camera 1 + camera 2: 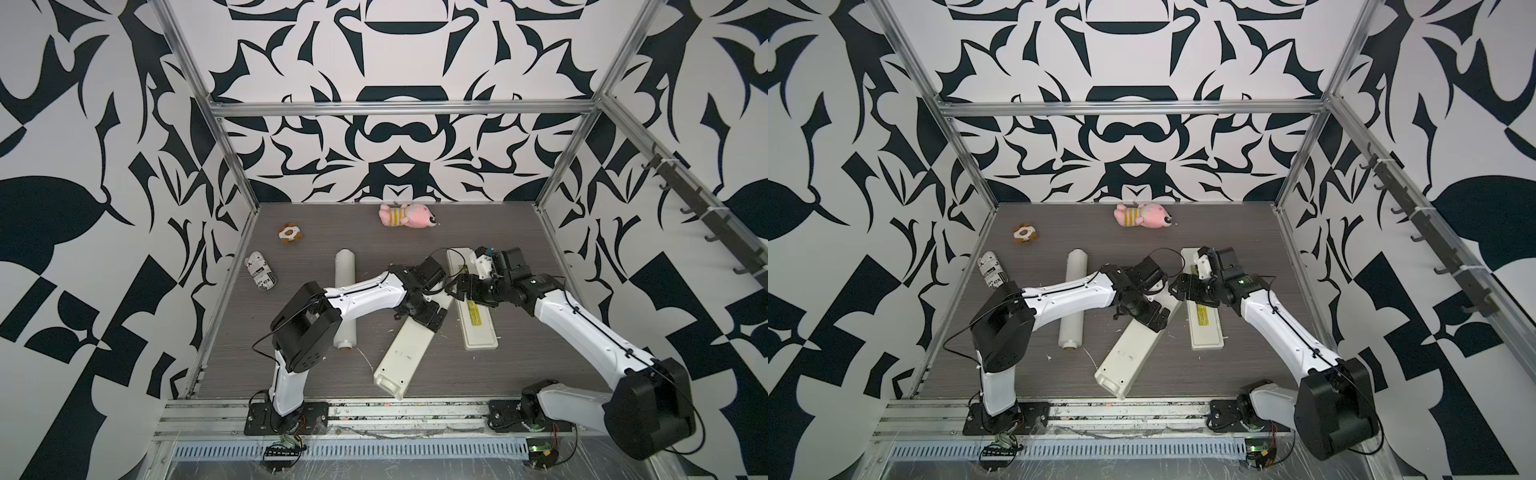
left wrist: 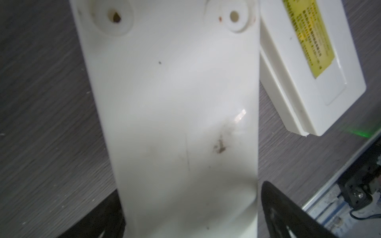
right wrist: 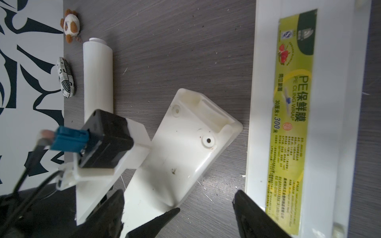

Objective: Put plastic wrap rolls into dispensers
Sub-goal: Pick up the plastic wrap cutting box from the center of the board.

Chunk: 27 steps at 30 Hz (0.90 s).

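left gripper [image 2: 189,193] and right gripper [image 3: 179,195] gape wide above grey woodgrain table [image 1: 519,232], ringed by black-and-white patterned walls [image 1: 399,137].

Translucent roll [image 1: 345,268] flat, apart from dispenser [image 1: 478,332]

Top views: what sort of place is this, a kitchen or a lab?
Most likely a lab test cell, not a kitchen: an aluminium frame encloses the grey table, the walls carry a printed black-and-white pattern, and the left arm and right arm are bolted to a front rail.
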Tool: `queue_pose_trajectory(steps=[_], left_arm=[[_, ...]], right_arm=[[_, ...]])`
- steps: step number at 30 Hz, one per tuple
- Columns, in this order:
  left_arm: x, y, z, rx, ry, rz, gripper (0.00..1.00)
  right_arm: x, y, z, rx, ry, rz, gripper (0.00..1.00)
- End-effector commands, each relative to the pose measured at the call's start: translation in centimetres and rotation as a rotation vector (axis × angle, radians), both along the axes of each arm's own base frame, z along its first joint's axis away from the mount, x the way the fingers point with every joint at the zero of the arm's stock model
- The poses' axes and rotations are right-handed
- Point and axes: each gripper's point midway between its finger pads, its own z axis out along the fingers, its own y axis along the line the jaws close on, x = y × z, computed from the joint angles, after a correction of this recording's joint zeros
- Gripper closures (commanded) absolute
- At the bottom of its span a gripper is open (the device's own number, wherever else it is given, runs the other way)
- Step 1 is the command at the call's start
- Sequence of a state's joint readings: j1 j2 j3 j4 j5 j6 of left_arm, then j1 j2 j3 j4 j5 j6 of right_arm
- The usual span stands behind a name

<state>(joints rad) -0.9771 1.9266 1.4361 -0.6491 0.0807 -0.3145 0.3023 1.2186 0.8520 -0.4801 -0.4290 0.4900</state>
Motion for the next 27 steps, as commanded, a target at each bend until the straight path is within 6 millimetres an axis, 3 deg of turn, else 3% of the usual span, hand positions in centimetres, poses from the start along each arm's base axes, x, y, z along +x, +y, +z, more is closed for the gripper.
queue_pose_trajectory(steps=[1,7,12,15,20,22,27], left_arm=[[-0.5,-0.7,-0.8,0.043,-0.025,-0.037,0.01],[0.3,2.5,-3.8,0.345,-0.075,-0.034,0.01],[0.9,2.6,-3.0,0.334,-0.122,-0.010,0.00],[2.0,2.0,-0.3,0.224,-0.132,0.047,0.04],[3.6,0.1,7.1,-0.215,-0.061,0.145,0.14],[4.5,0.6,9.3,-0.351,-0.024,0.195,0.19],[6.9,2.5,13.5,-0.585,0.012,0.308,0.21]], right_arm=[[0.4,0.0,-0.3,-0.001,-0.011,-0.004,0.18],[0.6,-0.3,-0.4,-0.009,-0.017,-0.014,0.18],[0.6,-0.6,0.1,0.002,-0.026,-0.020,0.19],[0.6,-0.5,0.9,0.028,-0.048,0.006,0.24],[0.2,0.5,3.7,0.106,-0.133,0.089,0.26],[-0.2,1.2,4.8,0.156,-0.156,0.131,0.26],[-1.0,3.0,7.1,0.302,-0.205,0.216,0.29]])
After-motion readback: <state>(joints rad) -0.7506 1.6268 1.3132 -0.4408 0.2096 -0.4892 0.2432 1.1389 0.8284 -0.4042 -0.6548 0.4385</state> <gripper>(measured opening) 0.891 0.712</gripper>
